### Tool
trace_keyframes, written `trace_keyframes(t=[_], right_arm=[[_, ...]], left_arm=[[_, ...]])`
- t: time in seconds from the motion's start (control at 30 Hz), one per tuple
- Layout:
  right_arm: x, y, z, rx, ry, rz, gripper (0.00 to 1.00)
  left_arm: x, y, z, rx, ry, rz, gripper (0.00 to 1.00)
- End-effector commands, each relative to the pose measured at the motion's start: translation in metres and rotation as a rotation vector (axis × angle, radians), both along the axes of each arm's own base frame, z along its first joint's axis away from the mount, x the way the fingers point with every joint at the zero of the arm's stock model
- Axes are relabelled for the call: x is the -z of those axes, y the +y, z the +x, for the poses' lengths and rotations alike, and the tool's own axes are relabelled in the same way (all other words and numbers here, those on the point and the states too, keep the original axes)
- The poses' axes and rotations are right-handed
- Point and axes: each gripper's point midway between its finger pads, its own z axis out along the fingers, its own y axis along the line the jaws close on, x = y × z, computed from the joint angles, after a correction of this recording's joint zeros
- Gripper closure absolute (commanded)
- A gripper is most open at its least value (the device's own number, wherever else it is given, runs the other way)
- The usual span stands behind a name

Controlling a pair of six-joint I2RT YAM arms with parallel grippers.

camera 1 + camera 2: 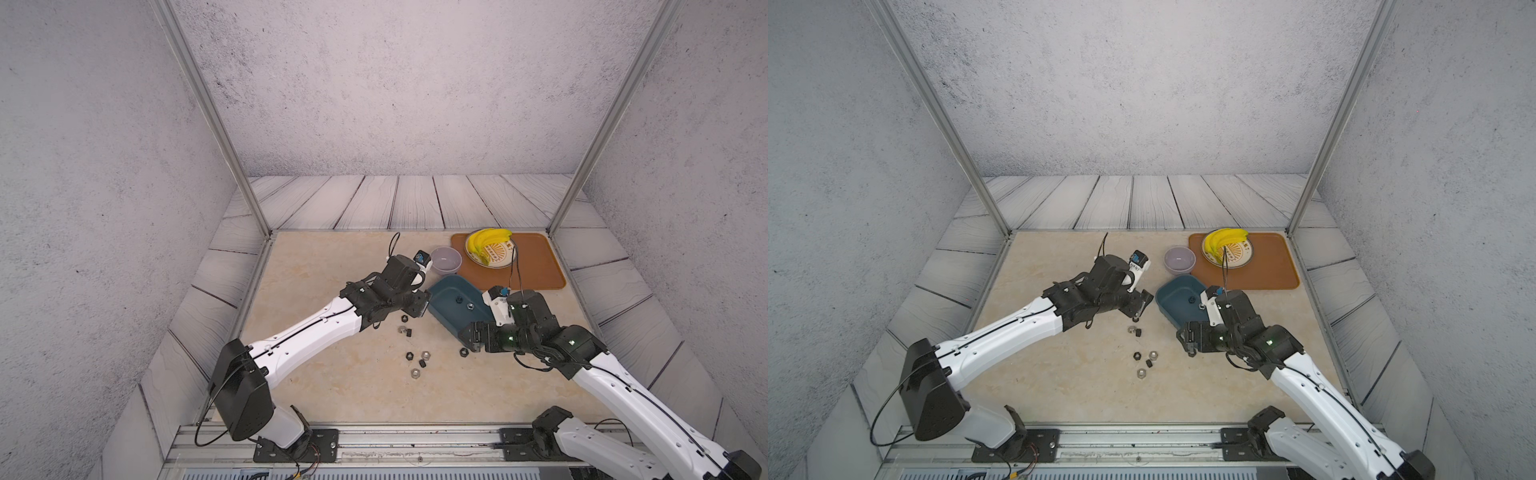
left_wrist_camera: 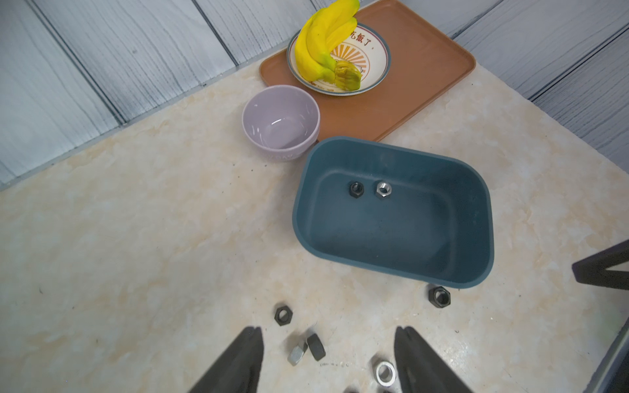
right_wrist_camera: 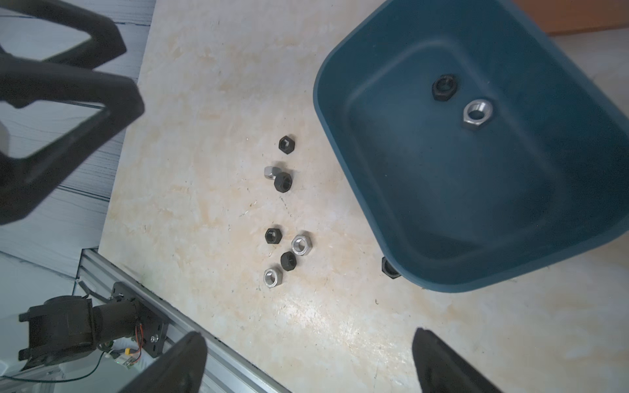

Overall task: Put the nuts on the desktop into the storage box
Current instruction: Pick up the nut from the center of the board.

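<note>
In both top views, a cream marble desk [image 1: 332, 395] carries a dark blue box [image 1: 445, 322] near its middle. Small nuts [image 1: 425, 355] lie scattered on the desk in front of it. The left pincer [image 1: 420, 311] hovers just beside the box. The right pincer [image 1: 465, 338] hangs at the box's near corner.

Left wrist view: the left pincer's fingers [image 2: 238, 360] are spread and empty above the loose nuts. Two nuts, one black and one silver, lie inside the box. A lilac bowl [image 2: 280, 122] and an orange tray [image 2: 425, 68] stand behind.

Right wrist view: the right pincer is spread wide, holding nothing. Seven nuts lie in the open, and an eighth is half tucked under the box wall.

The nuts look hard, smooth and light, so they will likely skid. They are probably best pinched across two opposite flat sides.
</note>
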Motion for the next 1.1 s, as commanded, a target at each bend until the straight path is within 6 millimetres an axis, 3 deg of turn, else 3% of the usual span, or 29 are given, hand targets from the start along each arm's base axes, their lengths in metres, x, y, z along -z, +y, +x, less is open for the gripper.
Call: trace_keyframes(t=[0.0,0.03,0.2,0.33,0.43,0.6,0.8,1.07], right_arm=[[0.000,0.005,-0.010,-0.040,0.046,0.005,0.01],[0.002,0.006,-0.011,-0.046,0.054,0.003,0.01],[0.023,0.011,-0.020,-0.092,0.101,-0.081,0.01],[0.045,0.012,-0.018,-0.071,0.138,-0.155,0.01],[0.063,0.015,-0.014,-0.071,0.110,-0.151,0.03],[0.096,-0.001,-0.009,-0.024,0.060,-0.228,0.06],[0.120,-0.009,-0.009,-0.007,0.012,-0.246,0.09],[0.143,-0.018,0.005,0.067,-0.074,-0.253,0.23]], left_arm=[[0.007,0.019,-0.009,-0.072,0.047,-0.019,0.18],[0.010,0.022,-0.016,-0.071,0.066,-0.028,0.01],[0.022,0.036,-0.038,-0.076,0.127,-0.104,0.02],[0.026,0.048,-0.045,-0.120,0.155,-0.155,0.02],[0.043,0.054,-0.050,-0.159,0.212,-0.172,0.02],[0.068,0.042,-0.068,-0.068,0.313,-0.198,0.02],[0.079,0.015,-0.098,0.149,0.442,-0.240,0.02],[0.083,0.013,-0.098,0.159,0.438,-0.246,0.02]])
